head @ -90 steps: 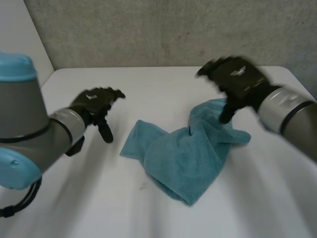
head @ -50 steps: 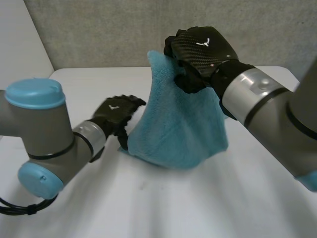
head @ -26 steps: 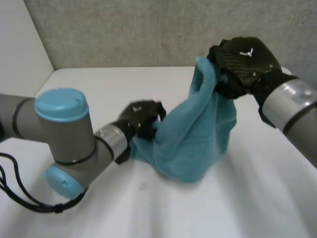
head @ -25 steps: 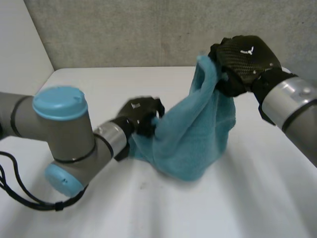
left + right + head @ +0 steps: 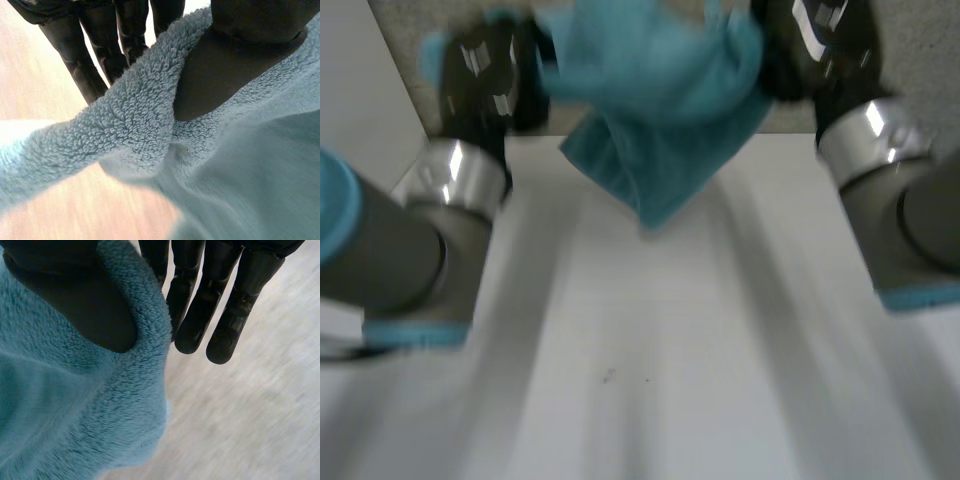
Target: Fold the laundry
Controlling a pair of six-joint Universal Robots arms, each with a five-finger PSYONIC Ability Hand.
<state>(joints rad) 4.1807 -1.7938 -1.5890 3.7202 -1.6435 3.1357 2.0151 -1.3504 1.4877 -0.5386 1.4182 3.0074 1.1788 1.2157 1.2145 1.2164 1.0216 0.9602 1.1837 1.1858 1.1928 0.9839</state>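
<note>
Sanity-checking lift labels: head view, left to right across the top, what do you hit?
Order: left robot hand → teal terry-cloth towel, lifted off the table → right robot hand.

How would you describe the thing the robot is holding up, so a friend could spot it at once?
Start at the white table. Above its far side are the robot's black left hand and right hand, and slung between them hangs a teal terry towel, pinched by each hand. It is the only soft, fluffy thing there.
</note>
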